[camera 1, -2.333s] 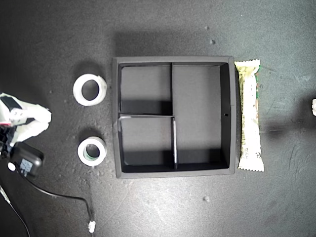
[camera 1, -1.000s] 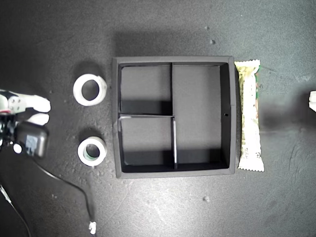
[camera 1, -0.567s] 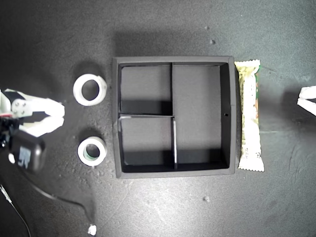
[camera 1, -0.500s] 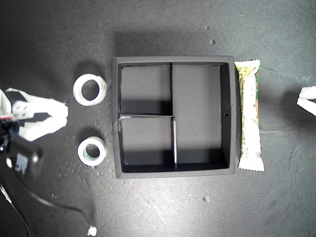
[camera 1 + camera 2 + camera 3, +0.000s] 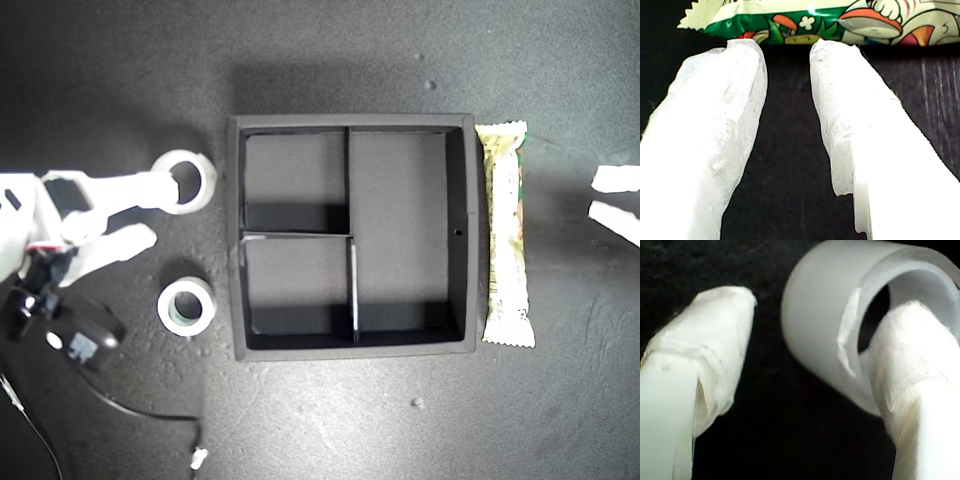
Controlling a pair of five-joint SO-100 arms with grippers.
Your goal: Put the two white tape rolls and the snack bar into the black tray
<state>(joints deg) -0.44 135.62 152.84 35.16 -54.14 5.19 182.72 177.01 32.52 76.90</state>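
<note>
The black tray (image 5: 232,240) sits mid-table with all its compartments empty. In the exterior view, one white tape roll (image 5: 206,172) lies to the tray's left. My second gripper (image 5: 170,212) is open over it, with one finger reaching into the roll's hole and the other outside. The second wrist view shows this roll (image 5: 815,305) with a fingertip (image 5: 912,335) at its hole. The other roll (image 5: 186,306), with a greenish core, lies below it. The snack bar (image 5: 503,235) lies along the tray's right wall. My first gripper (image 5: 598,195) is open, pointing at the bar (image 5: 815,17) and short of it.
A black camera module (image 5: 85,340) on the second arm trails a thin cable (image 5: 150,415) across the dark table at the exterior view's lower left. A small pale speck (image 5: 418,403) lies below the tray.
My second gripper has moved in from the exterior view's left edge, opened and reached the upper tape roll. My first gripper has come further in from the exterior view's right edge toward the snack bar.
</note>
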